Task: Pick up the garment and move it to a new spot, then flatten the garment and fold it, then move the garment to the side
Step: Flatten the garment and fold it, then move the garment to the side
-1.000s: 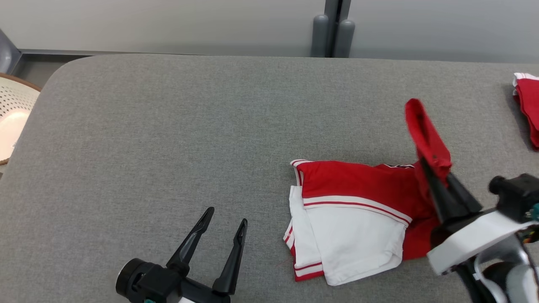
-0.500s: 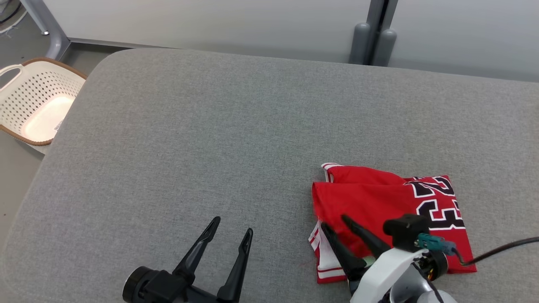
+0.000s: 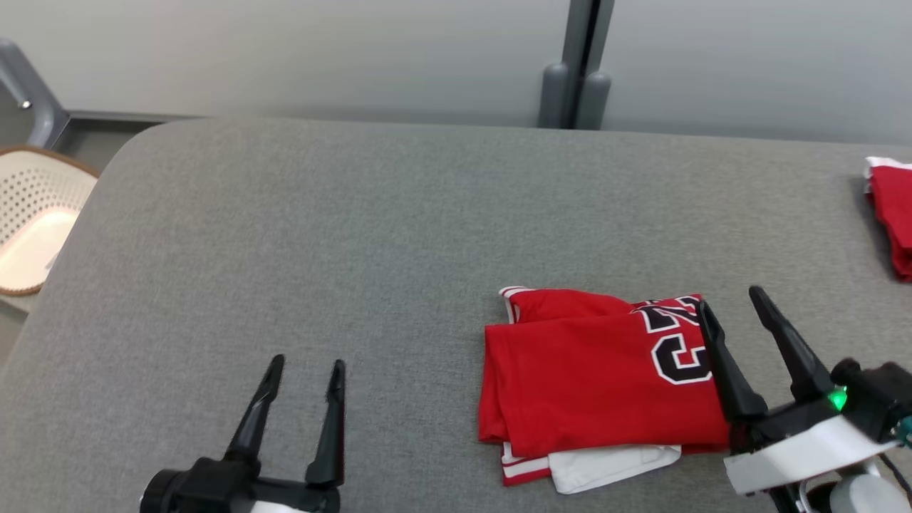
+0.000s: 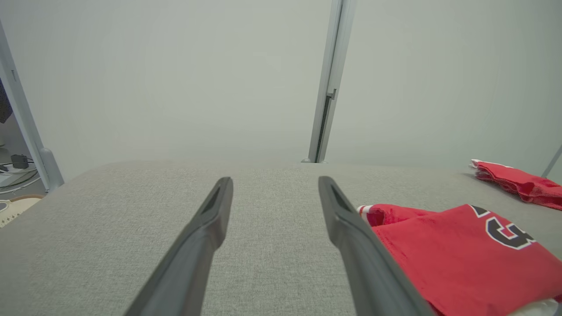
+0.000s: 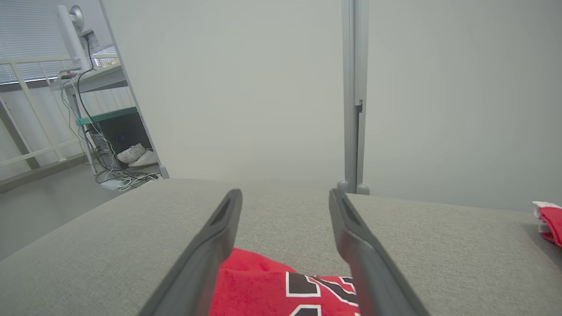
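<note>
A red basketball jersey (image 3: 591, 377) lies folded into a rough rectangle on the grey fabric-covered bench (image 3: 320, 235). It sits on the robot's right half of the bench, near the front edge. Its top face is plain red, with part of a black number outlined in white showing at its right end. A white layer with red striped trim (image 3: 605, 463) pokes out from under its front edge, and a trimmed red fold shows at its far left corner. The right tool (image 3: 728, 298) stands at the jersey's right end with its two dark fingers spread wide and nothing between them. In the head view its inner finger crosses the printed number, though whether it touches the cloth cannot be told. The right wrist view shows the jersey low beneath those parted fingers. The left tool (image 3: 307, 361) hovers over bare bench well to the left of the jersey, with its fingers also apart and empty. A second red garment with a white edge (image 3: 890, 214) lies at the far right of the bench, well apart from the jersey. A pale perforated laundry basket (image 3: 35, 214) stands on the floor beyond the bench's left end. A grey post (image 3: 577, 71) rises against the pale wall behind the bench.
</note>
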`<state>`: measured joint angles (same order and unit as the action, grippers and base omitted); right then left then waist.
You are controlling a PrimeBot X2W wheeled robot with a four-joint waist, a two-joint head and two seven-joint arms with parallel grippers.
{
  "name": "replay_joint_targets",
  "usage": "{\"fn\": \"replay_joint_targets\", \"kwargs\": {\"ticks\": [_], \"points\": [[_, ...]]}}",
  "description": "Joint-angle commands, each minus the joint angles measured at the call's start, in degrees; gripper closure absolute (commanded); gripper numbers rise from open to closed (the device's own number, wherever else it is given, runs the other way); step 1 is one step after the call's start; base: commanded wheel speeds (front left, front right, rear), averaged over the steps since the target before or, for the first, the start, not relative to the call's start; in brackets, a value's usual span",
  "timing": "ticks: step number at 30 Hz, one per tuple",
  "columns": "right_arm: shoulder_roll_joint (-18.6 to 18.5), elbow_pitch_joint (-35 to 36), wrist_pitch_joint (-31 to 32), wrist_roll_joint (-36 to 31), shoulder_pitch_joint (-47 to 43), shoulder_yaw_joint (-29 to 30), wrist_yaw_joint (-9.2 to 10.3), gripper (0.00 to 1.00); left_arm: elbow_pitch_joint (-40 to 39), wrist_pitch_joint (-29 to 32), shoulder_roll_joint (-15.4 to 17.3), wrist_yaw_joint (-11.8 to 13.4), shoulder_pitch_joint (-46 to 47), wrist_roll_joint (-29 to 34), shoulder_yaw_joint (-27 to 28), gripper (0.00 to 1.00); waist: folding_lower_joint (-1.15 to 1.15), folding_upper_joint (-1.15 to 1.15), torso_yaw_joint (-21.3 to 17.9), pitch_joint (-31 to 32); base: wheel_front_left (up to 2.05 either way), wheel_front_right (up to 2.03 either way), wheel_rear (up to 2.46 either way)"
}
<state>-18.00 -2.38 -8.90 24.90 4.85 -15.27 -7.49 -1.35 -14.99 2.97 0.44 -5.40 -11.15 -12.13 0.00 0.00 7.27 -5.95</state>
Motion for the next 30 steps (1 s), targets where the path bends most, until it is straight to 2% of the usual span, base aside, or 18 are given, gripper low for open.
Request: {"fn": "replay_joint_targets", "kwargs": {"ticks": [1,5,13,23,30], "points": [[-0.10,-3.13,-3.16,-0.97,-1.25,-0.30,0.02,0.00,-0.14,-0.23,0.10,1.45,-1.31,0.42,1.41,0.00,0.00,0.00,-1.89,2.22,0.00,0.00,0.00],[1.44,-9.05,-6.17,-3.74,-2.57,-0.78,0.02,0.00,-0.47,-0.23,0.02,3.17,-3.78,0.50,3.04,0.00,0.00,0.00,-3.48,4.73,0.00,0.00,0.00],[6.09,-7.46,-6.31,-7.89,-7.91,2.78,0.02,0.00,-1.80,-0.23,0.02,4.32,-8.00,2.30,4.65,0.00,0.00,0.00,-4.65,7.85,0.00,0.00,0.00],[8.07,-7.57,-6.33,-8.17,-9.60,4.34,0.02,0.00,-1.74,-0.23,0.02,3.69,-9.73,3.84,5.56,0.00,0.00,0.00,-4.32,8.79,0.00,0.00,0.00],[7.79,-7.26,-6.33,-7.45,-9.79,3.97,0.02,0.00,-1.06,-0.23,0.02,3.39,-9.48,4.38,5.43,0.00,0.00,0.00,-3.47,8.34,0.00,0.00,0.00]]}}
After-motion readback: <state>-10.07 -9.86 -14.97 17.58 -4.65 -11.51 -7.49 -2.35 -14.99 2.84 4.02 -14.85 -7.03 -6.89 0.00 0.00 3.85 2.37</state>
